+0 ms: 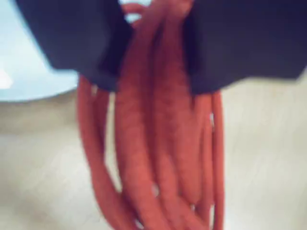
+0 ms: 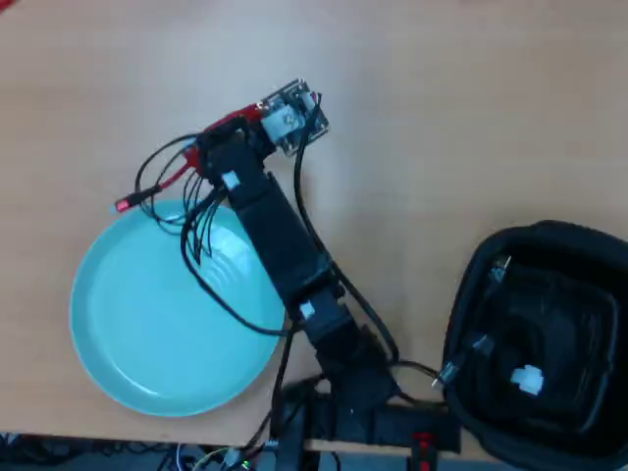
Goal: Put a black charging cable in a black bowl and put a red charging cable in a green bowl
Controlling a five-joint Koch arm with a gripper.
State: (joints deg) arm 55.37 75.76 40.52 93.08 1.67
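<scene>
Wrist view: the hand (image 1: pixel 158 52) enters from the top edge as 2 dark, blurred jaws, one at upper left and one at upper right of the frame, clamped on the red charging cable (image 1: pixel 158 158). The strands of the coil pass between the jaws and hang down in long loops to the bottom edge, clear of the pale wooden table (image 1: pixel 43 167) behind them. A pale mint arc at the left edge is the rim of the green bowl (image 1: pixel 29 72).

Overhead view: the arm (image 2: pixel 285 240) reaches from its base at the bottom centre of the frame toward the upper left, its dark links lying over the right part of the green bowl (image 2: pixel 147 334). The hand (image 2: pixel 211 147) sits above the bowl's upper rim, and parts of the red charging cable (image 2: pixel 231 121) show beside it, with 1 red plug end (image 2: pixel 132 201) sticking out to the left, just outside the rim over the table (image 2: pixel 471 108). The black bowl (image 2: pixel 471 294) stands at the lower right of the frame, well apart from the green bowl. Inside it lies the black charging cable (image 2: pixel 569 339), hard to trace against the dark interior, with its white tie (image 2: pixel 528 380) plainly visible.
</scene>
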